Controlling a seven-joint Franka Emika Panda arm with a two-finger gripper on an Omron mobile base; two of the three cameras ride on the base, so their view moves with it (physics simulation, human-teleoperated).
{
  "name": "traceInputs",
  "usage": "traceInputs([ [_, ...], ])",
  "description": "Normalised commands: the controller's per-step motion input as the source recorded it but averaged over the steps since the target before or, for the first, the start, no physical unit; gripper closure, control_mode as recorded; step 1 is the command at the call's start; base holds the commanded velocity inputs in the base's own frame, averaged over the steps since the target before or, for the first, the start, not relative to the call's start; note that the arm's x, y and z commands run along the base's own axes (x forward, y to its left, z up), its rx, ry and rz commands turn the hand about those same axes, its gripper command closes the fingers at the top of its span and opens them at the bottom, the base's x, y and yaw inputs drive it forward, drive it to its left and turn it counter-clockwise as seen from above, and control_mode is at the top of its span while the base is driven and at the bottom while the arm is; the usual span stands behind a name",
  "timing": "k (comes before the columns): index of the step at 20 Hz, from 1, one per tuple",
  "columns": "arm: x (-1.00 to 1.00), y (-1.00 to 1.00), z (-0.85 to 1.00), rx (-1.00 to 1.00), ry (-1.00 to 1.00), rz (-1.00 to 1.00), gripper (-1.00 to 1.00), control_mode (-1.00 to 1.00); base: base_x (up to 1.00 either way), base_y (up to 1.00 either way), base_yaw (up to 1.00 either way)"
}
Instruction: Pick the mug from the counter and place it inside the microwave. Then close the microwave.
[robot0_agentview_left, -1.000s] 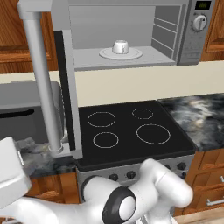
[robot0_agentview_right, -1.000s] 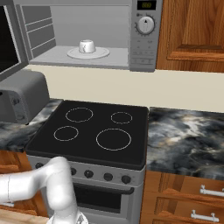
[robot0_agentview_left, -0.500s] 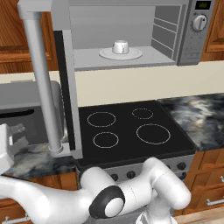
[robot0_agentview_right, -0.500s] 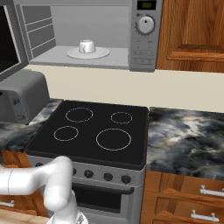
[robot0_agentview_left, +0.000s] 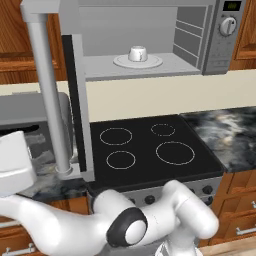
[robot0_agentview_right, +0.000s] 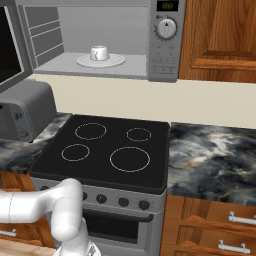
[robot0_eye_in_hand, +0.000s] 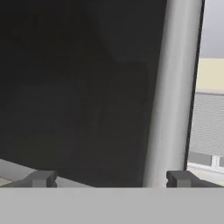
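Observation:
The small white mug (robot0_agentview_left: 137, 53) (robot0_agentview_right: 99, 52) stands on the round white plate (robot0_agentview_left: 152, 62) inside the microwave (robot0_agentview_left: 220, 45) (robot0_agentview_right: 165, 45). The microwave door (robot0_agentview_left: 75, 100) hangs wide open to the left, its long bar handle (robot0_agentview_left: 47, 100) facing outward. My gripper (robot0_eye_in_hand: 111, 179) is open and holds nothing. It faces the outer side of the door at close range: dark glass (robot0_eye_in_hand: 74, 87) on the left, the grey handle bar (robot0_eye_in_hand: 173, 96) on the right. The fingertips (robot0_eye_in_hand: 41, 178) sit wide apart.
A black four-ring stove (robot0_agentview_left: 150, 150) (robot0_agentview_right: 110, 150) sits under the microwave. The marbled counter (robot0_agentview_left: 225, 130) (robot0_agentview_right: 215, 155) runs to its right over wooden drawers. A dark-grey slotted box (robot0_agentview_right: 25, 112) stands on the counter to the left, under the open door.
My arm has swung further left and the hand has risen toward the outer side of the open door. The mug and the door have not moved.

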Motion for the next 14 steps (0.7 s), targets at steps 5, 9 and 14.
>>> traceInputs([
  [5,-0.01,-0.87,0.46,0.14,0.01,0.00,-1.00,-1.00,0.00,0.00,0.00],
  [9,0.00,-0.83,0.38,0.12,0.07,0.00,-1.00,-1.00,0.00,0.00,0.00],
  [14,0.00,-0.72,0.24,0.13,0.09,0.00,-1.00,-1.00,0.00,0.00,0.00],
])
